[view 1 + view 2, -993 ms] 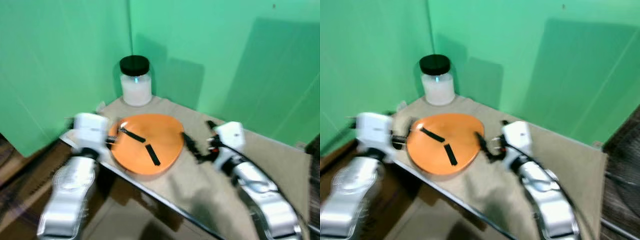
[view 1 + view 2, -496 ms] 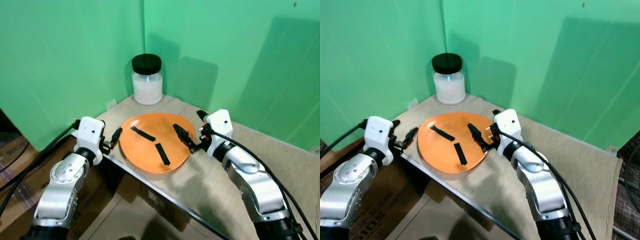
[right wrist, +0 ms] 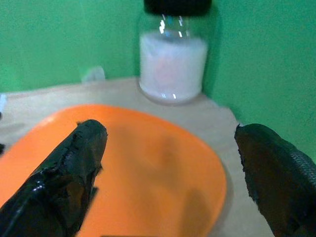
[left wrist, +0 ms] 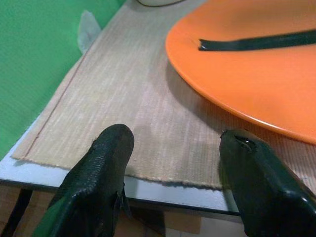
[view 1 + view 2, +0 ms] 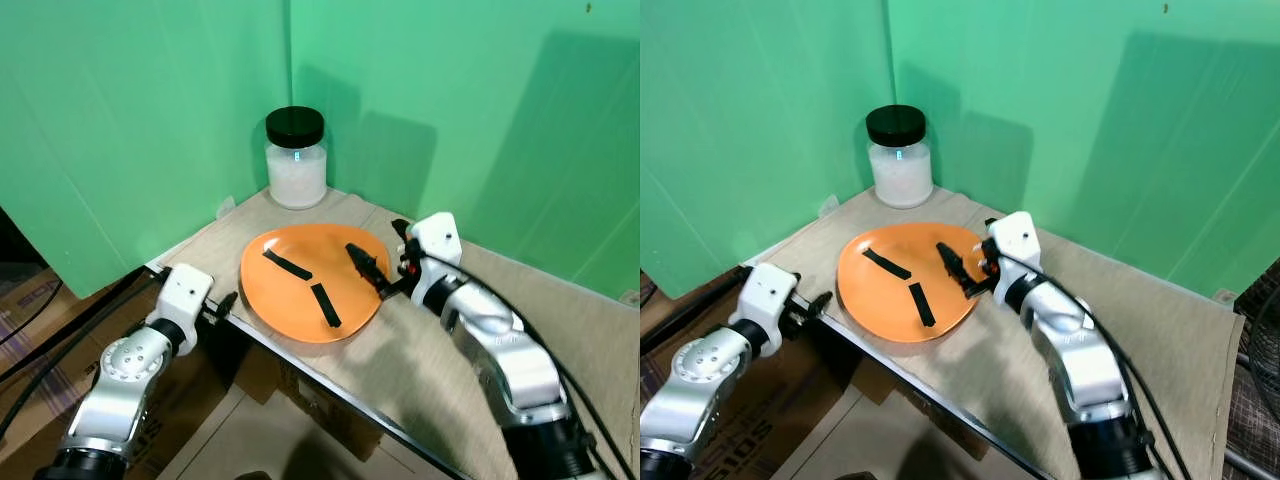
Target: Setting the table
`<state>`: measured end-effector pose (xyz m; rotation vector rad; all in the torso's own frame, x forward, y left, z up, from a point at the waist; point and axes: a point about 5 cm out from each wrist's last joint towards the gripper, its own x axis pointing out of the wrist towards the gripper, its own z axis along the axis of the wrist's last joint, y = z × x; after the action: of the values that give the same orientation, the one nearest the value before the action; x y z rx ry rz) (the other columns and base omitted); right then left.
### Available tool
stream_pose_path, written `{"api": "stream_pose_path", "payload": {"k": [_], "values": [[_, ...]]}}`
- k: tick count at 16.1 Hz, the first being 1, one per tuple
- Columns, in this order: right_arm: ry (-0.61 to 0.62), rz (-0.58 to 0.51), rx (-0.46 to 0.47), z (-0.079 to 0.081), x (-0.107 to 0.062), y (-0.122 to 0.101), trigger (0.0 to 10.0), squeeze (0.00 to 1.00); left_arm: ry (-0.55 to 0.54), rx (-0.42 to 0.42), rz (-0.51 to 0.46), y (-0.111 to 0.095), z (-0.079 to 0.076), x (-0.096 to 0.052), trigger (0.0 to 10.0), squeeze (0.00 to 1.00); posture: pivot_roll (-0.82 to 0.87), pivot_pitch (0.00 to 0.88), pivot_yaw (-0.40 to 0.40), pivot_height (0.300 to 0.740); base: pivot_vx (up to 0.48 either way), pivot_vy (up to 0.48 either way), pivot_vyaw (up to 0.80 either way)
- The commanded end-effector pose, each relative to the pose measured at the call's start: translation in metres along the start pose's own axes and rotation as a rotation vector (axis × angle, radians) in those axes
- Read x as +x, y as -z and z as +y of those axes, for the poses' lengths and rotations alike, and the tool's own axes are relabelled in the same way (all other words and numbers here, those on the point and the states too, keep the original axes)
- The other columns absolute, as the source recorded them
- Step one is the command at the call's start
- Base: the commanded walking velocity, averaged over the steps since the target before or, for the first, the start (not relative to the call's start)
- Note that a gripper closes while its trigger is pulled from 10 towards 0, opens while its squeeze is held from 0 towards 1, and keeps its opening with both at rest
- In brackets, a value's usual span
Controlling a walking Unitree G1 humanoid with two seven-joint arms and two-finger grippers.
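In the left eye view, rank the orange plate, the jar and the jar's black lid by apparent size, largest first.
1. orange plate
2. jar
3. black lid

The jar stands farther from the camera, yet the order is plain.

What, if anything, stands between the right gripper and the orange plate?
Nothing visible does. The right gripper hovers open directly over the orange plate, on the side nearer the robot's right. The jar of white powder stands beyond the plate, against the green backdrop, clear of that gap.

left gripper (image 4: 175, 182) agape, right gripper (image 3: 173, 168) agape
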<state>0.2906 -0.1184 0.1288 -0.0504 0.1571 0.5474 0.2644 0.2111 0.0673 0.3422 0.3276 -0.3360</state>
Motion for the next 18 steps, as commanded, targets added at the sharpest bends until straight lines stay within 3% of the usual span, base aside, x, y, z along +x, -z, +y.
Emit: {"api": "stream_pose_path", "payload": {"k": [1, 4, 7, 9, 10, 14, 15, 18], "values": [[0.003, 0.037, 0.051, -0.005, -0.001, 0.004, 10.0, 1.0, 0.008, 0.017, -0.005, 0.0, 0.0, 0.001, 10.0, 0.0, 0.0, 0.0, 0.034, 0.74, 0.0, 0.0, 0.0], [0.028, 0.023, 0.163, -0.014, -0.003, 0.001, 10.0, 1.0, -0.015, 0.015, -0.042, -0.006, 0.003, 0.002, 10.0, 0.0, 0.0, 0.0, 0.032, 0.74, 0.0, 0.0, 0.0], [0.035, 0.033, 0.142, -0.019, -0.005, 0.0, 10.0, 1.0, -0.109, 0.008, -0.102, -0.017, 0.022, 0.001, 10.0, 0.0, 0.0, 0.0, 0.032, 0.74, 0.0, 0.0, 0.0], [0.034, 0.04, 0.132, -0.019, -0.005, 0.001, 10.0, 1.0, -0.106, -0.053, -0.137, -0.025, 0.023, 0.008, 10.0, 0.0, 0.0, 0.0, 0.029, 0.74, 0.0, 0.0, 0.0], [0.031, 0.044, 0.128, -0.018, -0.005, 0.001, 10.0, 1.0, -0.055, -0.052, -0.133, -0.024, 0.016, 0.012, 10.0, 0.0, 0.0, 0.0, 0.029, 0.74, 0.0, 0.0, 0.0], [0.026, 0.046, 0.12, -0.019, -0.006, 0.001, 10.0, 1.0, 0.095, -0.008, -0.057, -0.012, -0.006, 0.02, 10.0, 0.0, -0.02, 0.0, 0.036, 0.74, 0.0, 0.0, 0.0], [0.034, 0.048, 0.12, -0.02, -0.008, 0.001, 10.0, 1.0, 0.106, 0.037, 0.01, -0.001, -0.007, 0.021, 10.0, 0.0, -0.02, 0.0, 0.036, 0.74, 0.0, 0.0, 0.0], [0.048, 0.048, 0.124, -0.023, -0.009, 0.001, 10.0, 1.0, 0.079, 0.058, 0.078, 0.011, -0.003, 0.02, 10.0, 0.0, -0.02, 0.0, 0.039, 0.74, 0.0, 0.0, 0.0]]}}
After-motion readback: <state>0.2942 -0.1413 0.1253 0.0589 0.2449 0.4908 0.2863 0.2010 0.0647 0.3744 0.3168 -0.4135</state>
